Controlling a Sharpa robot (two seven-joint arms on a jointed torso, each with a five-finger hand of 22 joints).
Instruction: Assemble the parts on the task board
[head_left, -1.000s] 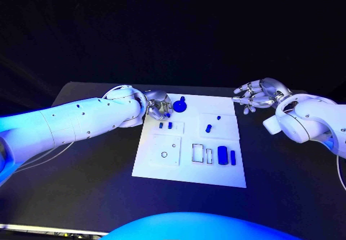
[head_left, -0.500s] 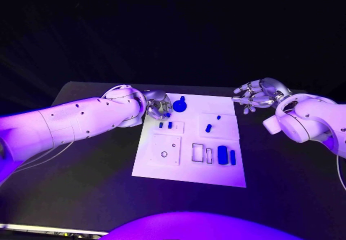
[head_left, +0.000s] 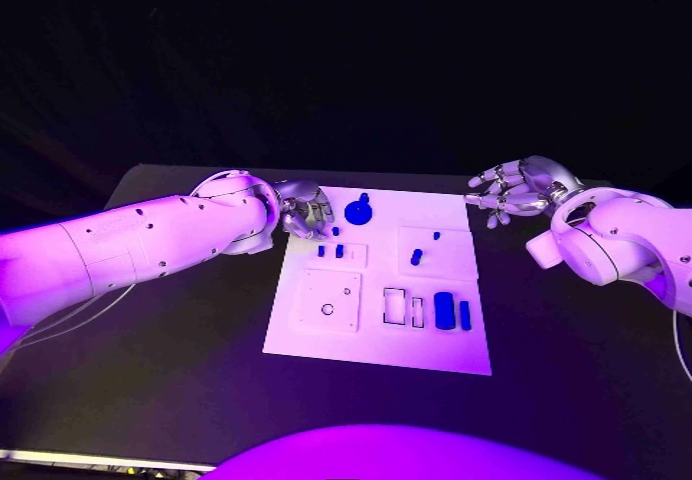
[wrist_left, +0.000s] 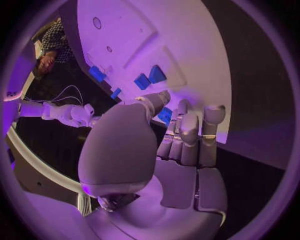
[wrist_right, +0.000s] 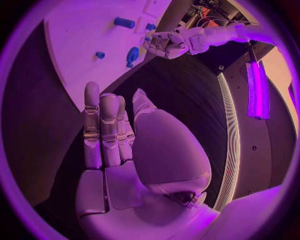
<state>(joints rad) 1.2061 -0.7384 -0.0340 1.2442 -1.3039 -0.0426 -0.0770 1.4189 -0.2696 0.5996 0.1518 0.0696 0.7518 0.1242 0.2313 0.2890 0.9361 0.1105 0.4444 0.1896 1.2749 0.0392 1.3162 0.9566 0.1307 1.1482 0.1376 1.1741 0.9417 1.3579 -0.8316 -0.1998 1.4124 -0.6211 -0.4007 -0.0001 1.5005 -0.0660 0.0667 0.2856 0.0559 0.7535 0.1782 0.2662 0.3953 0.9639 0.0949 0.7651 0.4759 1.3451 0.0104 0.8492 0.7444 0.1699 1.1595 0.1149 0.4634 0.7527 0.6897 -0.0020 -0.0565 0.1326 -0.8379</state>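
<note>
White task board lies mid-frame on the black tabletop in the head view. Since a second ago the left hand has edged left over its upper-left corner. Left wrist view: fingers are near a small blue part. Right wrist view: right hand open, idle.

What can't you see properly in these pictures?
- Left hand, head view: too small to tell whether it holds a part.
- Left wrist view: thumb and fingers cover most of a blue piece; whether it is gripped is unclear.
- Task board, right wrist view: cut off by the circle's rim.
</note>
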